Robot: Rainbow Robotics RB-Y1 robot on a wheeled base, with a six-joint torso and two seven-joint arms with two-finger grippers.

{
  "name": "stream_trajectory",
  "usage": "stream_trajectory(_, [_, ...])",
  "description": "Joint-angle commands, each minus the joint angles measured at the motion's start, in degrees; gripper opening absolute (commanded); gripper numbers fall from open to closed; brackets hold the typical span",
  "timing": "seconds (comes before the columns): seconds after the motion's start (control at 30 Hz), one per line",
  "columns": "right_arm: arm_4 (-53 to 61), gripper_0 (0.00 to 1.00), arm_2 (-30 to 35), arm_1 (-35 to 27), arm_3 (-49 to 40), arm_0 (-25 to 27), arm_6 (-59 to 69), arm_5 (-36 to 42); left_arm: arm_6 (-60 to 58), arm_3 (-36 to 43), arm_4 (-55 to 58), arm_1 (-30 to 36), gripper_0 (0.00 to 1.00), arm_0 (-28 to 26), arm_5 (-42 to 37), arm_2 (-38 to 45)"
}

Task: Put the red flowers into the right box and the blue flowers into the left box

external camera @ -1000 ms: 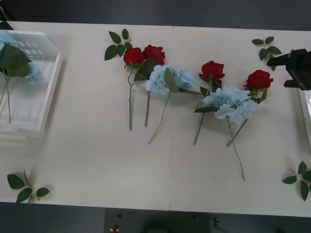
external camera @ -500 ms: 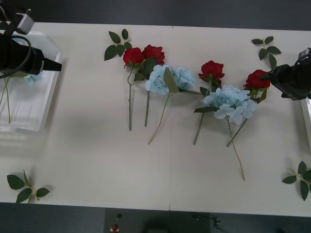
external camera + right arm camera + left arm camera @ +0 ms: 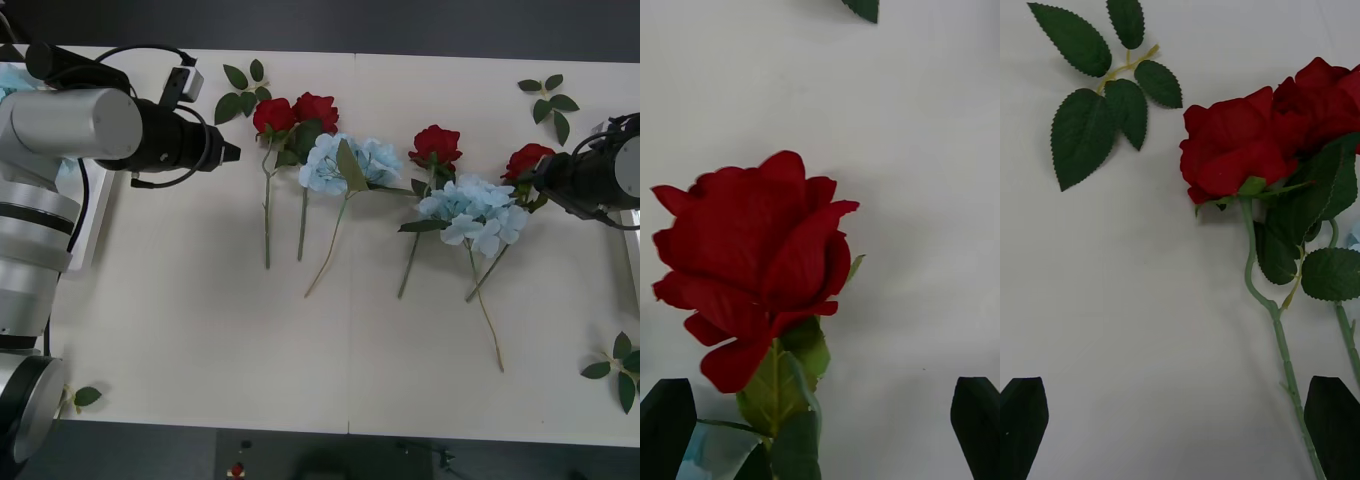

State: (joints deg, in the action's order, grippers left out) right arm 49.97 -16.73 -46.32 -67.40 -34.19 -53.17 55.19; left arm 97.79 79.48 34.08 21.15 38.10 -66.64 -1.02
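Right gripper [image 3: 820, 431], fingers wide, lined up on the rightmost rose [image 3: 752, 262], nearest the right box. Left gripper [image 3: 1180, 431], fingers wide, beside the leftmost rose [image 3: 1232, 146]. All flowers outside the left box lie loose on the counter [image 3: 200, 330].

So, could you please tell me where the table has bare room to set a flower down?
The near half of the table is bare, between the stem ends and the front edge, bordered by leaf sprigs at the right corner. The far middle is crowded: roses and blue flowers overlap, with the left tool and right tool at either end.
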Motion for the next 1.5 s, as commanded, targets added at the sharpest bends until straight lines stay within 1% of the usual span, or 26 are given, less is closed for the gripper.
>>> stream_trajectory(0.03, [-3.0,1.0,0.4,1.4,2.0,-3.1,1.8,0.0,-1.9,-1.2,-5.2,-2.0,1.0,0.8,4.7,-4.0])
stream_trajectory(0.17, [-5.9,1.0,0.4,3.1,4.1,-4.3,1.9,0.0,-2.9,-4.7,-8.9,-3.4,1.0,1.1,12.1,-9.9])
stream_trajectory(0.3, [-10.0,1.0,0.4,5.2,6.7,-5.5,2.1,0.0,-3.7,-10.7,-10.1,-5.0,1.0,2.2,18.6,-14.3])
stream_trajectory(0.4, [-13.1,1.0,0.4,6.9,8.6,-6.4,2.1,-0.2,-3.8,-13.0,-10.7,-6.3,1.0,2.6,20.5,-15.5])
stream_trajectory(0.53, [-15.6,1.0,0.4,8.8,10.8,-7.3,2.3,-0.8,-3.8,-13.7,-11.6,-7.5,0.99,2.6,20.8,-16.0])
stream_trajectory(0.57, [-16.3,1.0,0.4,9.2,11.3,-7.6,2.3,-1.1,-3.8,-13.8,-11.9,-7.8,0.94,2.6,20.8,-16.5])
stream_trajectory(0.6, [-17.0,1.0,0.4,9.6,11.5,-7.6,2.5,-1.1,-3.9,-14.0,-12.2,-8.0,0.79,2.6,20.8,-16.8])
stream_trajectory(0.63, [-17.5,1.0,0.4,9.8,11.5,-7.6,2.5,-1.1,-4.0,-14.0,-12.4,-8.1,0.69,2.6,20.8,-17.0])
stream_trajectory(0.67, [-18.2,1.0,0.4,10.0,11.5,-7.6,2.5,-1.2,-4.2,-14.0,-12.5,-8.1,0.48,2.6,20.8,-17.3])
stream_trajectory(0.7, [-18.9,1.0,0.4,10.3,11.5,-7.6,2.7,-1.1,-4.4,-14.0,-12.7,-8.1,0.25,2.6,20.8,-17.7])
stream_trajectory(0.77, [-19.4,1.0,0.4,10.6,11.5,-7.6,2.8,-1.1,-4.6,-14.0,-13.0,-8.1,0.01,2.6,20.8,-17.9])
stream_trajectory(0.83, [-19.5,1.0,0.4,10.6,11.5,-7.6,2.9,-1.1,-4.7,-14.1,-13.2,-8.1,0.0,2.6,20.8,-18.0])
stream_trajectory(0.87, [-19.4,0.88,0.4,10.8,11.5,-7.6,3.0,-1.1,-4.8,-14.0,-13.2,-8.2,0.0,2.6,20.8,-18.0])
stream_trajectory(0.9, [-19.4,0.58,0.4,10.9,11.5,-7.6,3.0,-1.1,-4.8,-14.0,-13.4,-8.1,0.0,2.6,20.9,-18.0])
stream_trajectory(0.93, [-19.3,0.41,0.4,10.9,11.5,-7.6,3.0,-1.1,-4.9,-14.1,-13.4,-8.2,0.0,2.5,21.0,-17.9])
stream_trajectory(0.97, [-19.4,0.1,0.5,11.0,11.5,-7.6,3.0,-1.1,-5.0,-14.1,-13.6,-8.1,0.0,2.5,21.3,-17.9])
stream_trajectory(1.0, [-19.5,0.0,0.4,11.0,11.5,-7.6,3.0,-1.1,-5.0,-14.1,-13.9,-8.1,0.0,2.6,21.5,-17.9])
stream_trajectory(1.17, [-19.6,0.0,0.4,11.1,11.5,-7.6,3.0,-1.1,-5.1,-14.0,-14.8,-7.5,0.0,2.3,21.7,-17.9])
stream_trajectory(1.27, [-19.6,0.0,0.4,11.2,11.5,-7.6,3.0,-1.2,-5.0,-13.2,-14.3,-6.2,0.0,0.9,21.7,-17.9])
stream_trajectory(1.37, [-19.5,0.0,0.4,11.2,11.5,-7.7,3.0,-1.4,-4.8,-8.7,-14.1,-3.7,0.0,-2.6,21.7,-17.9])
stream_trajectory(1.5, [-19.3,0.0,0.4,11.2,11.5,-7.6,3.1,-1.7,-4.4,-0.5,-13.3,0.9,0.0,-9.4,21.6,-18.0])
